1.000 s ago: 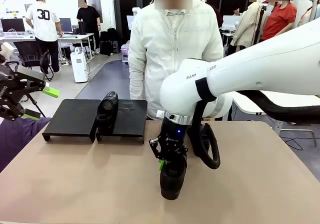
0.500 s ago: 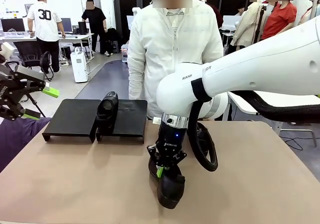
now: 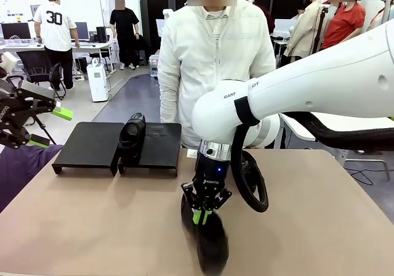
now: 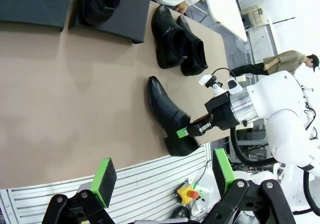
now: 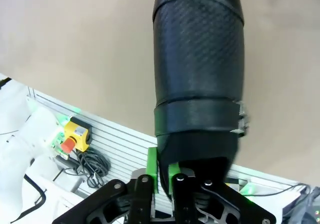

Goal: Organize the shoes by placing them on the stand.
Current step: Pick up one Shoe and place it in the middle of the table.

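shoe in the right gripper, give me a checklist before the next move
1. Right gripper pinching the near shoe at its heel rim: no; it is letting go.
2. Near shoe's toe off the table: cannot tell; it is blurred in the front view.
3. Room on the stand, which carries one shoe: ok.
4. Left gripper open, off to the side: ok.
5. Other two shoes apart from the near shoe: ok.

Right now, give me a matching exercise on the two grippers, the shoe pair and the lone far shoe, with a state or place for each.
1 left gripper
2 right gripper
3 shoe pair
4 lone far shoe

A on the stand
B side by side on the table
C open, holding nothing
D letting go of the heel of the near shoe

Pairs: 1-C, 2-D, 3-B, 4-A
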